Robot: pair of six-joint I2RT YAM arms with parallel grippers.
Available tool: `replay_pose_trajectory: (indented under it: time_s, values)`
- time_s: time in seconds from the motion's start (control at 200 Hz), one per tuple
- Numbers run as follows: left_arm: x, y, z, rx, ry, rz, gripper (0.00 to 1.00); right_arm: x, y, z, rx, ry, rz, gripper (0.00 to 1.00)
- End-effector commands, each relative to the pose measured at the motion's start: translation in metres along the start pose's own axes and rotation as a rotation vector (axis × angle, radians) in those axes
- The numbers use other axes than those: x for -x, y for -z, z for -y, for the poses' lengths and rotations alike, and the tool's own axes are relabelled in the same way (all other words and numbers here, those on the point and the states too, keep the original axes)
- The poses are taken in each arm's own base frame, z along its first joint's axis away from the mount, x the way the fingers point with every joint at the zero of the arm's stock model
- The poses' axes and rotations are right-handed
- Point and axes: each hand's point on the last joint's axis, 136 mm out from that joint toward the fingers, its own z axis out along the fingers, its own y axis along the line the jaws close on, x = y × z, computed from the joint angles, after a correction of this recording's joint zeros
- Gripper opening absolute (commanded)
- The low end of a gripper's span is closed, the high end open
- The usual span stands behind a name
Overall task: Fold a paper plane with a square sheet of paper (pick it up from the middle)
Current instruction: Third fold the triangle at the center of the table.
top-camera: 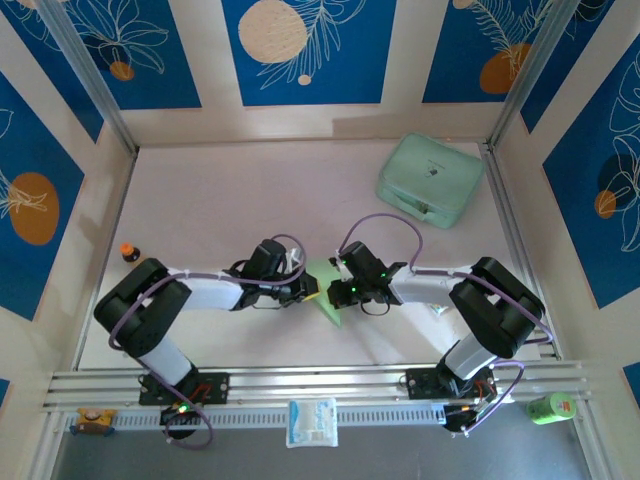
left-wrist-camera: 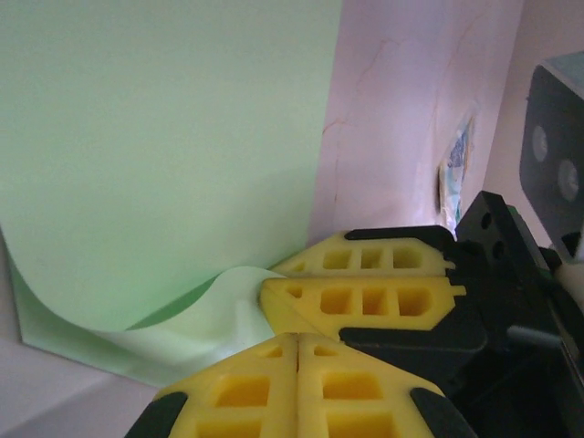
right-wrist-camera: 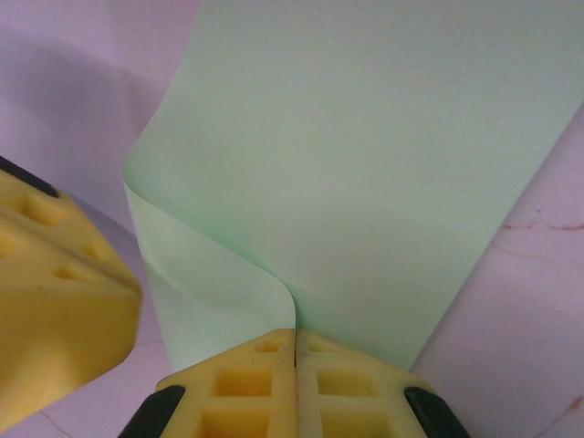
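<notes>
Pale pink table (top-camera: pixel 200 200) carried the square sheet of paper (right-wrist-camera: pixel 365 155) midway along its near edge, between both arms. The right gripper (right-wrist-camera: pixel 297 351) was clamped on the sheet's curled-up edge. The left gripper (left-wrist-camera: pixel 297 356), fingers pressed together, sat just beside it, seemingly holding nothing.

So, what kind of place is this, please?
Probably a robot test booth: left arm and right arm bolted to an aluminium rail, a pale tabletop, blue leaf-print wall panels closing it in.
</notes>
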Motion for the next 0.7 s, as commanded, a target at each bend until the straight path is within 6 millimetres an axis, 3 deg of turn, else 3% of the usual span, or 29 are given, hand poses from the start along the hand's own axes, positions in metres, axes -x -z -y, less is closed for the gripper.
replay_pose_trajectory:
  time_s: [0.0,0.695]
  values:
    - [0.001,-0.003,0.002,-0.020,-0.004,0.008,0.00,-0.007,-0.004,0.007,-0.023,-0.023,-0.039,0.04]
    - [-0.009,-0.017,-0.040,0.098,0.005,-0.047,0.00,-0.006,-0.001,0.006,-0.020,-0.018,-0.034,0.04]
